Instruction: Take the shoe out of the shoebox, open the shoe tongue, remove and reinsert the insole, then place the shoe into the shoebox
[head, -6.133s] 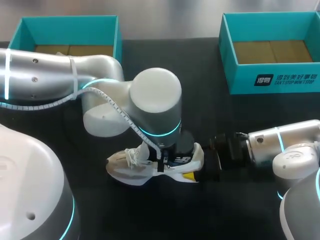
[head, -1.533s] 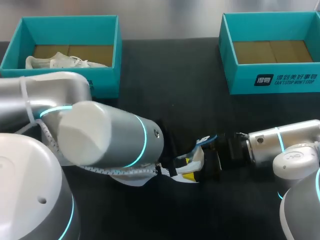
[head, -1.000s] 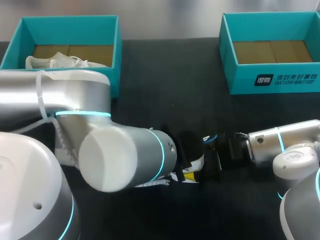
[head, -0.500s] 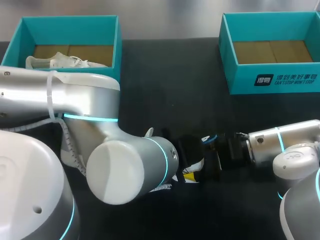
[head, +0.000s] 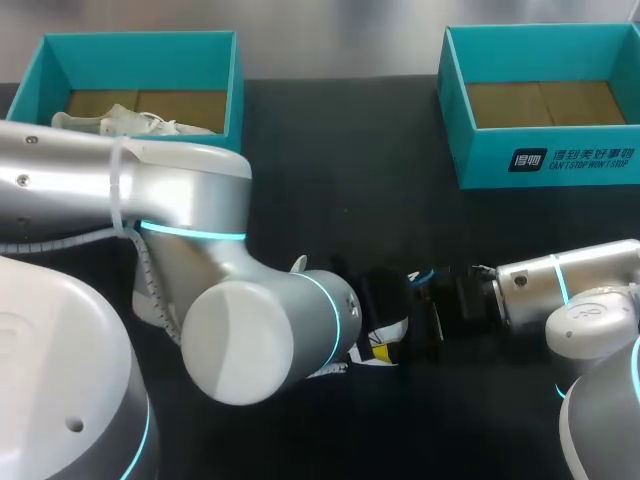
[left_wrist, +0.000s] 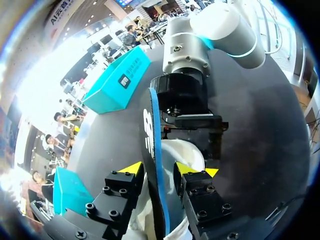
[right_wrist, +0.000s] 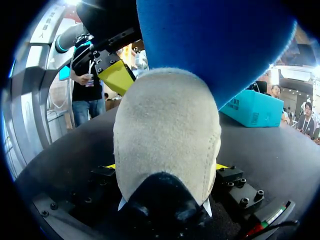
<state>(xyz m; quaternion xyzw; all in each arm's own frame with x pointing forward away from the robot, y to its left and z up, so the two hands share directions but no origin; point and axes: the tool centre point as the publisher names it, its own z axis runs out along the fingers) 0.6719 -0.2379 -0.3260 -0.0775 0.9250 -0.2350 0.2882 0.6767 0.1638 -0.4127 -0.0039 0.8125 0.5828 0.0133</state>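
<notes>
**Only R jaws loaded: L part open around insole, R on shoe**

L gripper is part open around the edge-on insole, not gripping it. R gripper is clamping the shoe wide at the heel.

Risk: the thin insole could be buckling or slipping at the collar w/ an off-angle push, which would be tugging the shoe loose from R.

Shoe is sitting btwn R's tips, directly under L's.

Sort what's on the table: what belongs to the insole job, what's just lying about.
In the job: shoe, held by the right tool; blue insole, between the left tool's open fingers; empty right shoebox, probably.
Lying about: second shoe, inside the left shoebox.
</notes>
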